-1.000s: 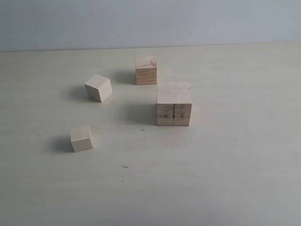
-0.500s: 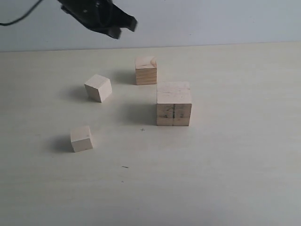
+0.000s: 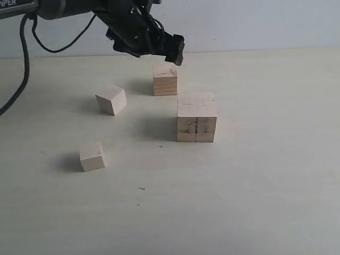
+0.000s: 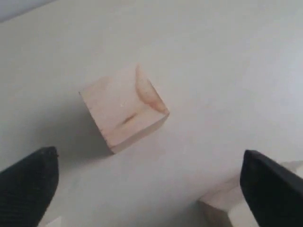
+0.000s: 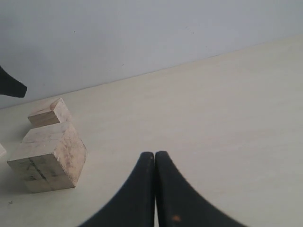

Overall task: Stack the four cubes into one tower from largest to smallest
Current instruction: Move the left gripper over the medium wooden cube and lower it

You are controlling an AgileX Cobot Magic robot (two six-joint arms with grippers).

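All four cubes stand apart on the table, none on another. The largest cube (image 3: pixel 196 118) (image 5: pixel 47 161), pale with dark side marks, is right of centre. Behind it sits the darker tan cube (image 3: pixel 164 80) (image 4: pixel 124 108) (image 5: pixel 47 112). Two small pale cubes lie to the left, one further back (image 3: pixel 111 99) and one nearer the front (image 3: pixel 92 156). My left gripper (image 3: pixel 162 49) (image 4: pixel 149 153) hovers open just above the tan cube, its fingers (image 4: pixel 28 184) spread wide and holding nothing. My right gripper (image 5: pixel 155 155) is shut and empty, well above the table to the right of the largest cube.
The pale wooden table (image 3: pixel 255 191) runs back to a grey-blue wall (image 3: pixel 255 21). The left arm and its cable (image 3: pixel 24 58) reach in from the upper left. A corner of the largest cube (image 4: pixel 222 201) shows beside one left finger.
The left arm has come in from the upper left to above the tan cube, and its jaws have opened wide. The cubes have not moved.
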